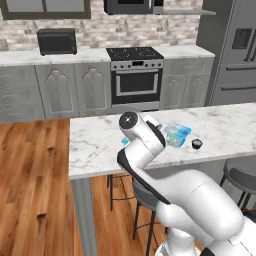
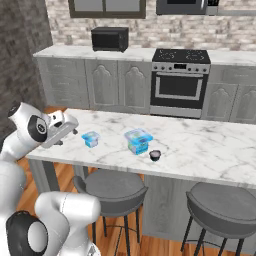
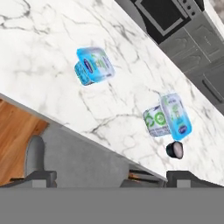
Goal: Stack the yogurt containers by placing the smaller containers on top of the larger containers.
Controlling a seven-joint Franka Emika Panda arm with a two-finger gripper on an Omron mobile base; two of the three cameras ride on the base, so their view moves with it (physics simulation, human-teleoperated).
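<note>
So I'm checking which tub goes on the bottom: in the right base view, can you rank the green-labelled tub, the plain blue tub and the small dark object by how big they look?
1. Green-labelled tub, clearly the largest.
2. Plain blue tub, smaller and squatter.
3. Small dark object, the smallest.
All three stand on the marble counter at a similar distance from the camera, so the order should hold.

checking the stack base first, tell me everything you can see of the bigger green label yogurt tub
The larger tub is pale, translucent plastic with a green and white label on its side and a light-blue lid with a small dark mark. It stands upright on the marble counter, touching nothing else. The small dark cup sits close by, apart; the smaller blue tub stands farther off.
</note>
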